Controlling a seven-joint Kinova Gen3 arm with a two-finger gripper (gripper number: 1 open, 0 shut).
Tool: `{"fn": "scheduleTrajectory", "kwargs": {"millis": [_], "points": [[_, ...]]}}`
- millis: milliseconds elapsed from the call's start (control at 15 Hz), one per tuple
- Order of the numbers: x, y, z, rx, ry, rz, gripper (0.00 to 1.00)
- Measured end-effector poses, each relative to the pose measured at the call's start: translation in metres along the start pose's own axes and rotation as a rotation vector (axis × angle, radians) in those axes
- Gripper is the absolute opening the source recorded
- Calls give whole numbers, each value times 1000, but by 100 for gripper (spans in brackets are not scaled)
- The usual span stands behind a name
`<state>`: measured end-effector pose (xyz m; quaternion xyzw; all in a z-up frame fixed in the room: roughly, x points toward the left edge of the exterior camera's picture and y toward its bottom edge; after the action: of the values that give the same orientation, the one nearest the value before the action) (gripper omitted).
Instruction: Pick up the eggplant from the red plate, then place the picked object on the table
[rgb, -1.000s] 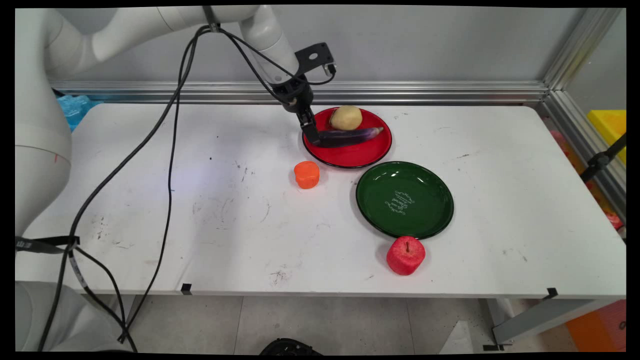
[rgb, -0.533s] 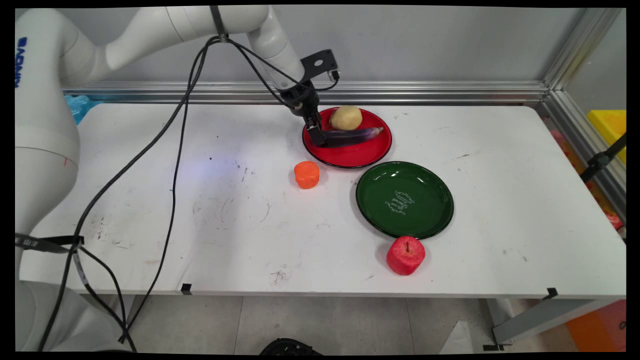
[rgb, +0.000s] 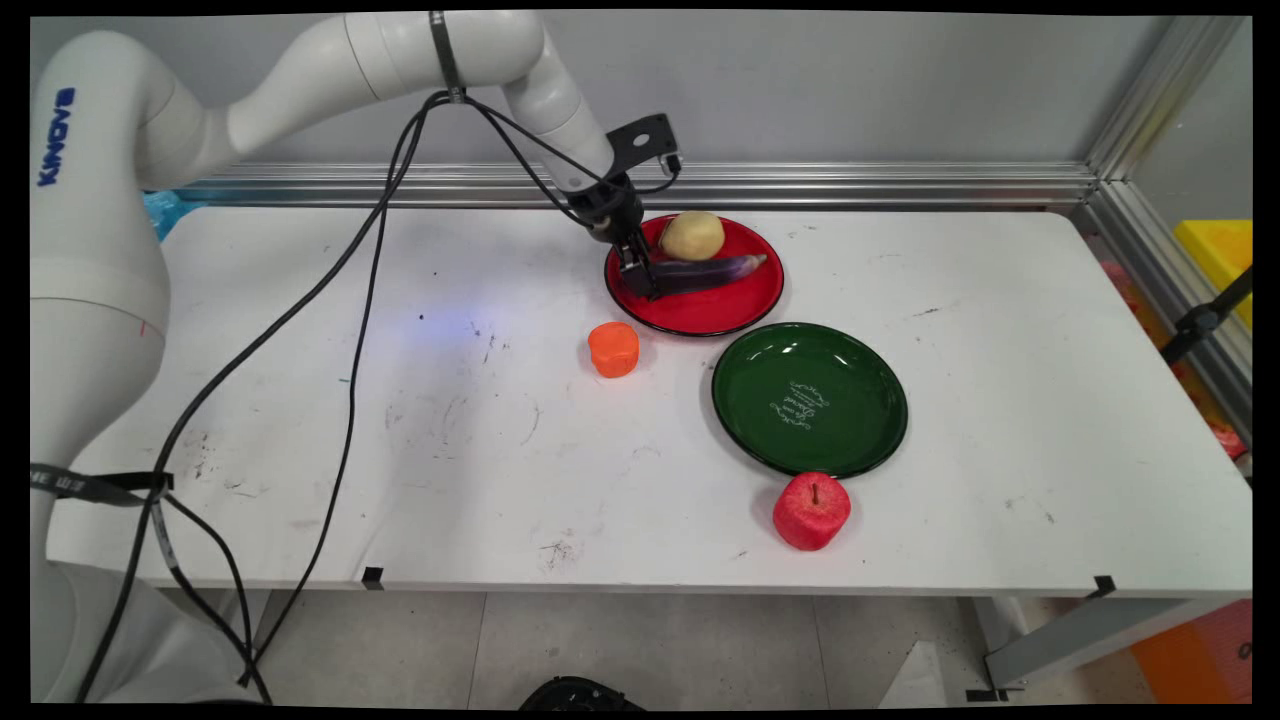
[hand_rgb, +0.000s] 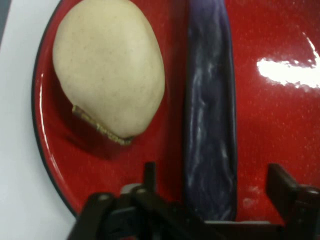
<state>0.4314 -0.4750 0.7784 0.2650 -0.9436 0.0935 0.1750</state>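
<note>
While the white tabletop (rgb: 480, 440) spreads wide across the scene, a dark green plate (rgb: 809, 399) sits right of its middle and holds nothing. Just behind it and a little to the left sits a red plate (rgb: 710, 310), slightly smaller, which holds two things: a long purple eggplant (rgb: 712, 271) lying across its middle, and a pale yellow potato (rgb: 692, 235) just behind the eggplant, toward the wall. In the hand view the potato (hand_rgb: 109, 67) and the eggplant (hand_rgb: 210, 115) lie side by side on the red plate (hand_rgb: 280, 130), close but with a thin strip of red showing between them. The black tool (rgb: 642, 283) reaches down at the left end of the eggplant; in the hand view the tool (hand_rgb: 212, 192) is spread wide, one finger on each side of the eggplant, not pressing it. A red apple (rgb: 811, 511) stands on the tabletop just in front of the green plate. A small orange object (rgb: 613, 349) rests on the tabletop near the red plate's front left edge.
</note>
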Motion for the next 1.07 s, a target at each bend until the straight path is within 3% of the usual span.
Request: {"fn": "scheduleTrajectory", "kwargs": {"millis": [667,1067], "points": [[2,-1,8,-17,18,6,0],[25,15,-13,-42,34,-3,0]]}}
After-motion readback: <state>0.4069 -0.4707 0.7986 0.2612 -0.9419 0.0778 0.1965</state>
